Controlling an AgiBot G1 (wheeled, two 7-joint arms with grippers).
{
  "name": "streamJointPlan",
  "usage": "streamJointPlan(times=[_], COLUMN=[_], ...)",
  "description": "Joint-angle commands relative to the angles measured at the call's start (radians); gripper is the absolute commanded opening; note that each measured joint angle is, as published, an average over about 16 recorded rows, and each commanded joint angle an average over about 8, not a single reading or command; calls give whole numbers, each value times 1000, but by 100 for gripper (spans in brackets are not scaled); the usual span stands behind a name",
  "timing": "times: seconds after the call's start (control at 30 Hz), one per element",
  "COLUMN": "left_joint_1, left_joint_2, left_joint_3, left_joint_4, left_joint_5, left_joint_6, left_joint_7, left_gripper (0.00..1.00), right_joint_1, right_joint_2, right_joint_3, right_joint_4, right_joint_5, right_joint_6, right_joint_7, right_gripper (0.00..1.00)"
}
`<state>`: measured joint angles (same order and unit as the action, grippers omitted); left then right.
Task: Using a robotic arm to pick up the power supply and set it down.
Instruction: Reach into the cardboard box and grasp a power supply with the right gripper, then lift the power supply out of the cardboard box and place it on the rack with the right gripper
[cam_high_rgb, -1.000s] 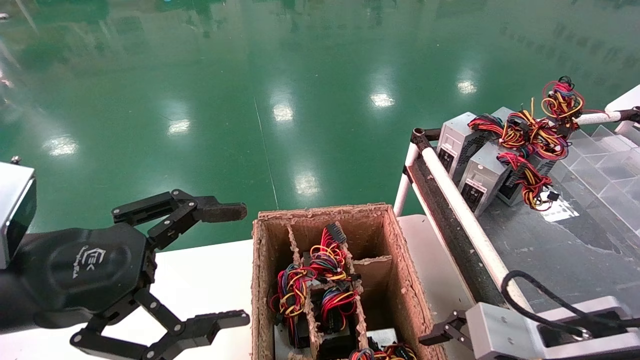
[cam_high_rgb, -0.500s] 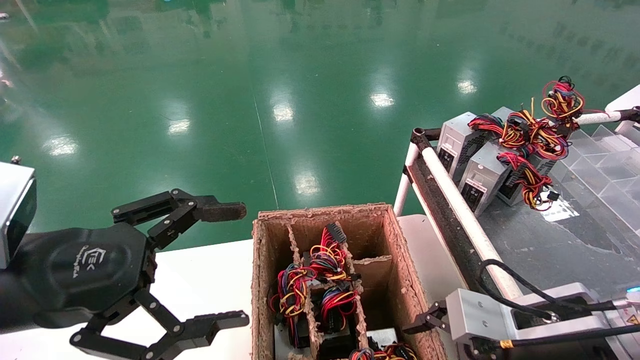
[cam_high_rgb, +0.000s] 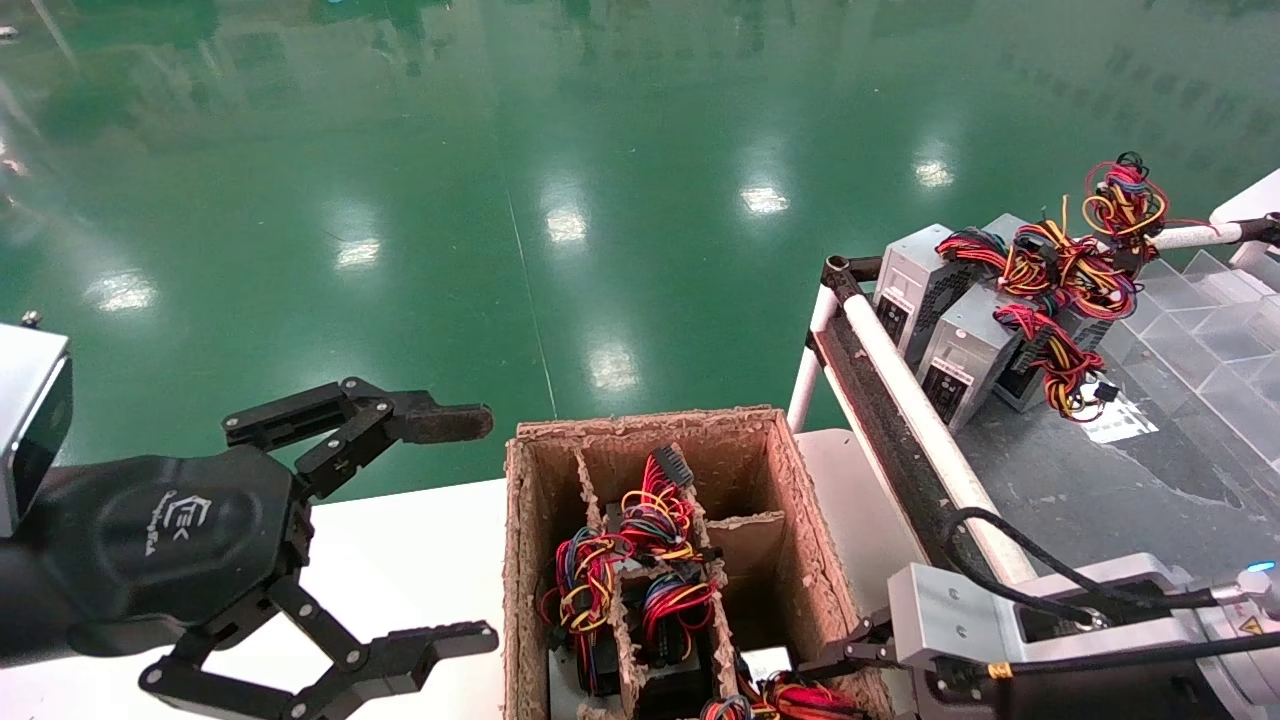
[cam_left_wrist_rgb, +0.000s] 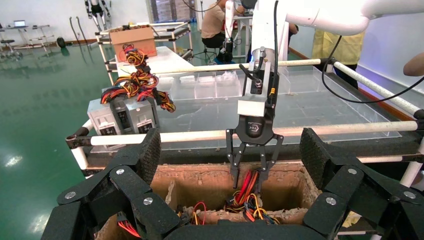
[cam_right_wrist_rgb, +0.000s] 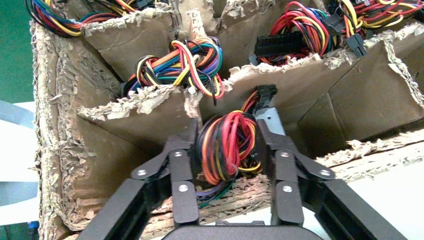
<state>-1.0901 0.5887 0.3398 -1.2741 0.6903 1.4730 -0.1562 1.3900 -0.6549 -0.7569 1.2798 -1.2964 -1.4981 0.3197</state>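
The power supply (cam_right_wrist_rgb: 273, 118) stands in a cell of the brown cardboard divider box (cam_high_rgb: 522, 560); only a strip of its grey metal shows behind its red, orange and yellow wire bundle (cam_right_wrist_rgb: 225, 145). My right gripper (cam_right_wrist_rgb: 227, 131) reaches down into that cell at the box's near right and is closing on the bundle, a finger on each side. From the left wrist view the right gripper (cam_left_wrist_rgb: 248, 177) hangs upright with red wires between its fingers. My left gripper (cam_high_rgb: 472, 530) hovers open over the white table, left of the box, holding nothing.
More wire bundles (cam_high_rgb: 640, 560) fill other cells of the box. Three grey power supplies (cam_high_rgb: 960, 350) with wires stand on the dark railed table at the right. A white rail (cam_high_rgb: 930, 430) runs beside the box. Green floor lies beyond.
My right arm has moved left and down, its fingers going into the box's near right cell. A red wire bundle now shows there. The left arm has not moved.
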Motion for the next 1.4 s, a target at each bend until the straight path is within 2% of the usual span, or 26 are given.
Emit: streamJointPlan(times=[0.03, 0.43, 0.77, 1.0, 1.4], left_joint_1=[0, 0, 0, 0, 0], left_joint_2=[0, 0, 0, 0, 0], left_joint_3=[0, 0, 0, 1, 1], left_joint_4=[0, 0, 0, 0, 0], left_joint_5=[0, 0, 0, 0, -1], left_joint_6=[0, 0, 0, 0, 0], left_joint_7=[0, 0, 0, 0, 0], left_gripper=[100, 100, 100, 100, 100], right_joint_1=[0, 13, 12, 11, -14], right_joint_2=[-1, 18, 26, 36, 93], right_joint_3=[0, 10, -4, 7, 97], right_joint_4=[-4, -31, -28, -37, -13], right_joint_5=[0, 50, 51, 81, 230], right_joint_6=[2, -39, -47, -34, 33], right_joint_7=[3, -7, -17, -35, -93], right_gripper=[0, 0, 0, 0, 0])
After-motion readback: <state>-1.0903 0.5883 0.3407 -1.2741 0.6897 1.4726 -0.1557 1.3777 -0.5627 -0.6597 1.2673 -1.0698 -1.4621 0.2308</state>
